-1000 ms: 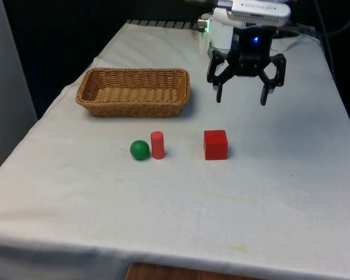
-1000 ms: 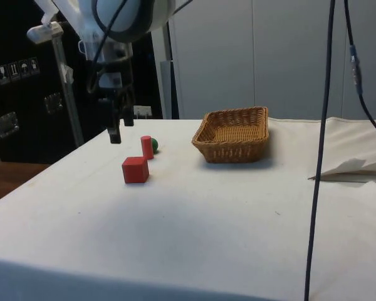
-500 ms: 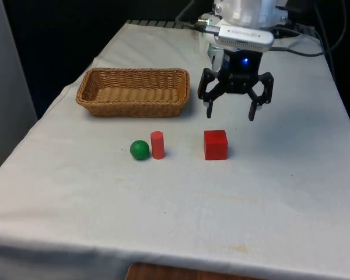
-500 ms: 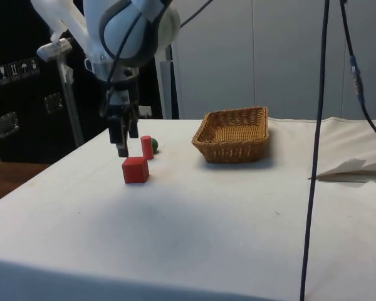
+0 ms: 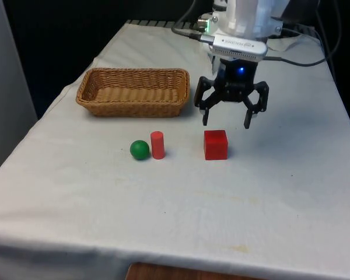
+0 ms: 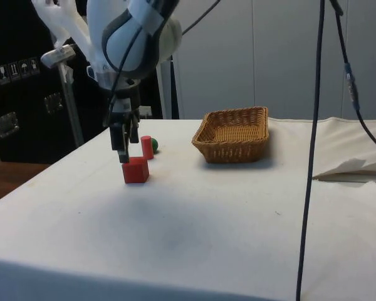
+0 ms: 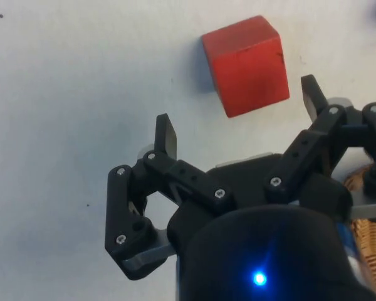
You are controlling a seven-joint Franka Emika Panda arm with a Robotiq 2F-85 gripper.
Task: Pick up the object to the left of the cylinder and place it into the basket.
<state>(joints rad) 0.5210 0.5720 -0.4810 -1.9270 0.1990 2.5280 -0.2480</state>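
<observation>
Red cylinder (image 5: pixel 157 144) stands just beside green ball (image 5: pixel 139 150), crowding one side.

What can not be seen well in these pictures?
- Side view: the ball is mostly hidden behind the cylinder.
- Side view: the basket's floor is partly hidden by its near wall.
- Side view: one of the fingers hides the other, so their gap cannot be judged here.
- Wrist view: the picture edge cuts off the basket and the gripper body covers most of it.
- Wrist view: the cube's contact with the cloth is not clear.
</observation>
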